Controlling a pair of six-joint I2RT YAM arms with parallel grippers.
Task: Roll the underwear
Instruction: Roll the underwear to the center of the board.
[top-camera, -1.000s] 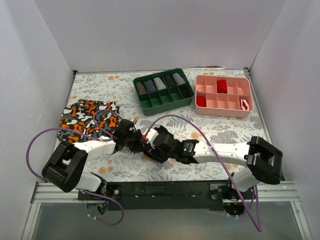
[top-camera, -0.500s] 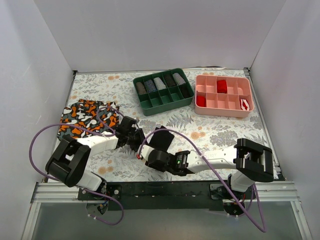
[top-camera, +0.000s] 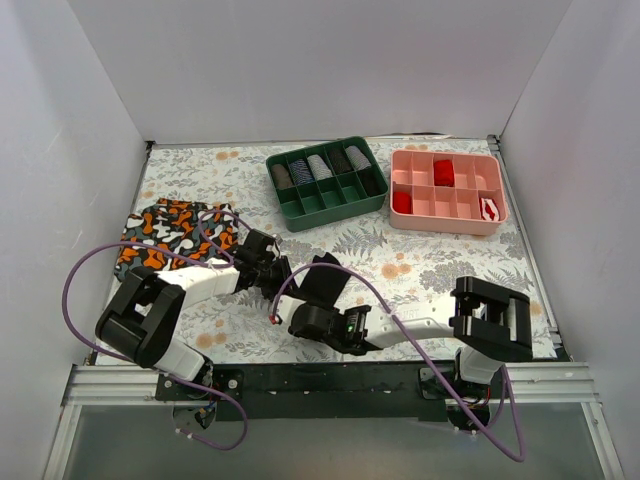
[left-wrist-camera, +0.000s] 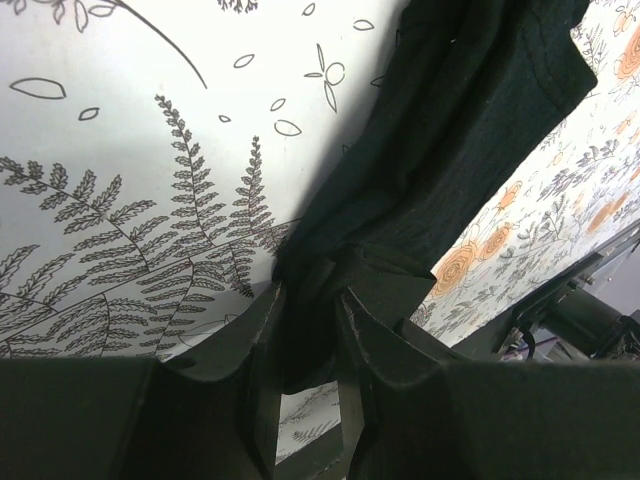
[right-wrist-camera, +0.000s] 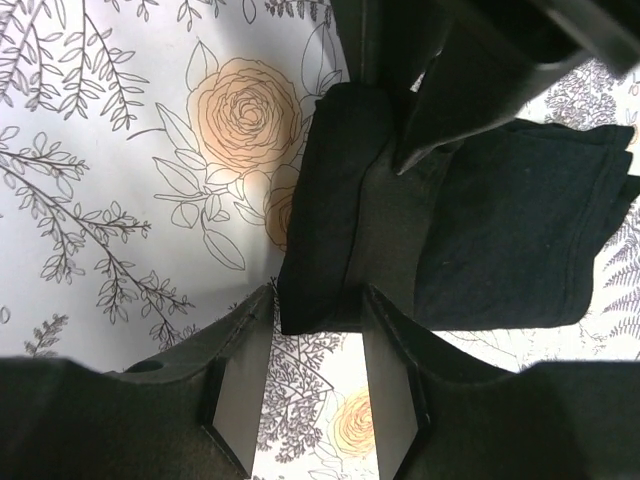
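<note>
The underwear (right-wrist-camera: 520, 230) lay partly folded on the desk (top-camera: 440, 265), just on the near side of the green tray (top-camera: 335, 212). The left jaws were clamped on a bunched edge. The right jaws straddled the thick folded end, though I could not tell whether they gripped it. Rolling looked barely begun, and the next move probably called for turning that end over itself against a taut cloth
</note>
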